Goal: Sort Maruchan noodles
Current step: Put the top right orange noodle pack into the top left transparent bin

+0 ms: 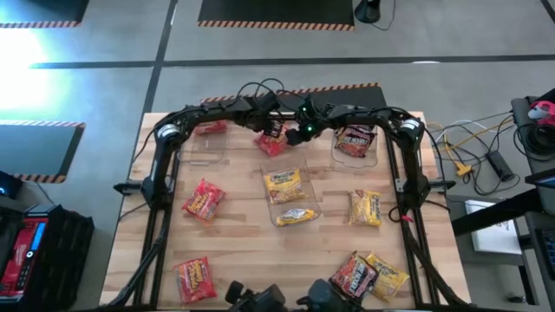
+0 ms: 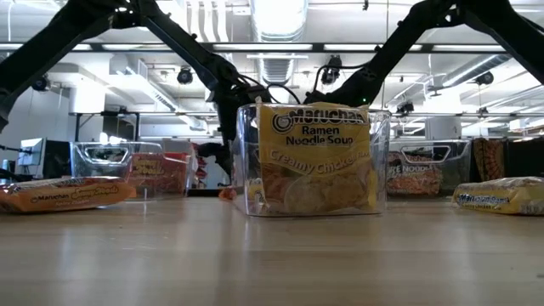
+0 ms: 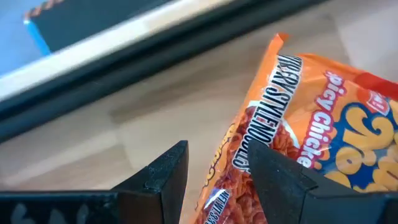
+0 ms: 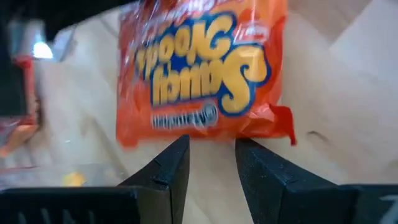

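An orange-red noodle packet [image 1: 270, 143] [image 3: 298, 130] [image 4: 205, 68] lies at the far middle of the table, between my two grippers. My left gripper [image 1: 276, 130] [image 3: 217, 152] points steeply down over one edge of the packet, fingers apart. My right gripper [image 1: 300, 132] [image 4: 212, 143] slants down from the right. Its open fingertips stand right at the packet's nearest edge. In the low view the packet is mostly hidden behind the middle bin [image 2: 314, 161]. My left gripper has one finger [image 3: 280, 174] in front of the packet's long printed edge [image 3: 239, 155], and the other finger stands clear of it over bare wood. I cannot tell whether it touches. My right gripper's fingertips [image 4: 255, 152] end right at the packet's crimped edge [image 4: 211, 134]; I cannot tell whether they touch.
A clear bin [image 1: 276, 204] in the middle holds yellow packets. Clear bins at far left [image 1: 204, 143] and far right [image 1: 355, 143] each hold a packet. Loose packets lie at left [image 1: 204, 201], near left [image 1: 195, 279], right [image 1: 366, 208] and near right [image 1: 368, 276].
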Available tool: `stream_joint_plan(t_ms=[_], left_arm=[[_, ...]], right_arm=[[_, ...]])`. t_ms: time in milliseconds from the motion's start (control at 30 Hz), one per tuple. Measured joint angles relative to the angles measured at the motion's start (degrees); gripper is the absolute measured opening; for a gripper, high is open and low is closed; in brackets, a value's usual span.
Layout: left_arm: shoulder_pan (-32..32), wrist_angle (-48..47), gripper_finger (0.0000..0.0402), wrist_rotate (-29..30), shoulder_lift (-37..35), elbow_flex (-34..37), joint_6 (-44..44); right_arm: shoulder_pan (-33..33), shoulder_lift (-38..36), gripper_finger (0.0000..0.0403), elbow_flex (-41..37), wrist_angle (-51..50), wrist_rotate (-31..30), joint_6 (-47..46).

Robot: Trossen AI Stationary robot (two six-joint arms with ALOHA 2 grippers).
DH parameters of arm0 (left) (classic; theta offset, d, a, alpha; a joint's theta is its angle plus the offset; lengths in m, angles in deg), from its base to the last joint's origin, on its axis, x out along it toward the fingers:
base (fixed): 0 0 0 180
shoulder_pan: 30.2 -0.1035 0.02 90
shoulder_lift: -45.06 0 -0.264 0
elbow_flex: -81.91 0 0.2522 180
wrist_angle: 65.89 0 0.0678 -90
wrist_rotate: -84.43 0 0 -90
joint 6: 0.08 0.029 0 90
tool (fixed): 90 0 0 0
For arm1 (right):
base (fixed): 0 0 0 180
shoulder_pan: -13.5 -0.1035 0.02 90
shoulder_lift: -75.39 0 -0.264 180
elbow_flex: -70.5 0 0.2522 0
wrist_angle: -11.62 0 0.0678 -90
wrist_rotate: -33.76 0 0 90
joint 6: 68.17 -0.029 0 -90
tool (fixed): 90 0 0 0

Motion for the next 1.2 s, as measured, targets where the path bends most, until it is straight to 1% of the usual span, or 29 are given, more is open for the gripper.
stream_joint_plan(t_ms=[100, 333, 467, 500, 700, 900, 1100, 1200], left_arm=[[0.9, -0.4, 0.0152, -1.4, 0.0, -0.1, 0.0], [2.2, -0.5, 0.0152, -7.4, 0.0, -0.2, 0.2], [2.5, -0.2, 0.0152, -13.7, 0.0, -0.2, 0.2], [2.6, -0.1, 0.0152, -14.1, 0.0, -0.2, 0.2], [1.6, 0.4, 0.0152, -13.8, -1.1, -0.2, 0.2], [0.8, 0.9, 0.0152, -13.4, -5.0, -0.2, 0.7], [2.6, 3.6, 0.0152, -18.9, -4.5, -0.1, 0.7], [3.5, 4.5, 0.0152, -19.4, -3.7, 0.0, 0.2]], right_arm=[[0.0, 0.0, 0.0118, 0.0, -0.2, -1.9, 0.5], [0.5, 0.0, 0.0118, 0.0, 1.8, -7.8, 1.4], [1.2, 0.0, 0.0118, 0.0, 3.4, -9.8, 3.2], [1.3, 0.0, 0.0118, 0.2, 3.3, -10.1, 3.3], [2.7, -0.6, 0.0118, 2.6, 0.3, -9.5, 3.0], [3.3, -1.3, 0.0118, 5.7, -5.4, -9.0, 3.5], [3.2, -1.3, 0.0118, 5.7, -5.7, -8.9, 3.6], [3.3, -1.3, 0.0118, 5.7, -5.7, -8.9, 3.7]])
